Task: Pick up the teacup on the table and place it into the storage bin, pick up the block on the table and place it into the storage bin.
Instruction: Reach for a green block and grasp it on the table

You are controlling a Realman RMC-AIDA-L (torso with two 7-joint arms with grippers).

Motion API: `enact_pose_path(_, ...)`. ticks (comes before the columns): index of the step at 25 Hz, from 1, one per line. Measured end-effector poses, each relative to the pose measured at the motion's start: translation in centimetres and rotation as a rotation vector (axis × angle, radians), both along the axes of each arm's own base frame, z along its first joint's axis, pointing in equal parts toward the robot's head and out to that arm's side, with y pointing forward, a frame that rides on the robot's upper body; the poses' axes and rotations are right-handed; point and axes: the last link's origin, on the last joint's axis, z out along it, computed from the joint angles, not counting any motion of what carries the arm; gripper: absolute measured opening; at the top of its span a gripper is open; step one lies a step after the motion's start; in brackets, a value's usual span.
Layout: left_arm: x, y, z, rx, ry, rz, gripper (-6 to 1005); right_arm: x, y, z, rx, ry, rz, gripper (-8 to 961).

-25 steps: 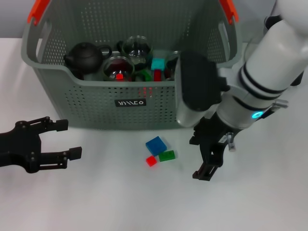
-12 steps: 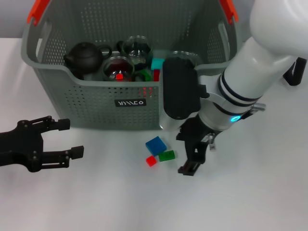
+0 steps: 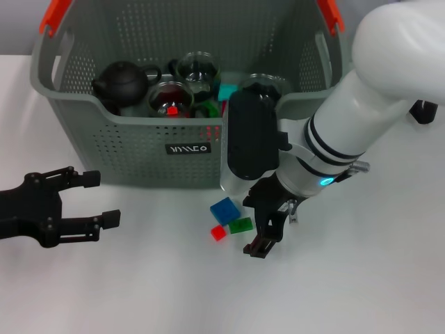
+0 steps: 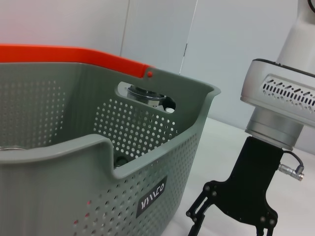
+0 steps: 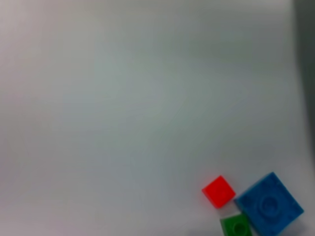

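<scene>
**A:** What is the step in hand, and how should it be done well?

**B:** By my reading, the block pick. The right gripper hangs just beside the small green plastic block, its black fingers spread and holding nothing. Three blocks lie close together on the white table, in front of the large grey-green perforated plastic storage bin with orange handles. The fingers should straddle one block only, come straight down, and close without nudging its neighbours. The green one is nearest, but it touches the blue square plastic block, so a careless descent could push both.

**A:** And the other arm?

**B:** The left gripper hangs well above the table's left side, well apart from the blocks, jaws open and empty.

**A:** Count what you see.

**B:** On the table: one blue block, one green, one small red plastic block. No teacup stands on the table. Inside the bin: one dark round teapot, at least two clear glass cups, and a few coloured blocks I cannot count for certain. One bin, with two handles.
</scene>
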Motion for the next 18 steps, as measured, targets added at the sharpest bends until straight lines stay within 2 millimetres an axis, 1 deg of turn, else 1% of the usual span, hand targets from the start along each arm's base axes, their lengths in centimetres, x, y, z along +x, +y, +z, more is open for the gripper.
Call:
enact_pose_path(12, 0.0, 0.0, 0.02, 0.0, 0.001, -0.001, 879, 0.53, 0.25, -0.43, 0.028, 0.02, -0.024, 894)
enact_pose_path(18, -0.02, 0.01, 0.02, 0.001, 0.002, -0.001, 879, 0.5, 0.26, -0.49, 0.036, 0.023, -0.036, 892)
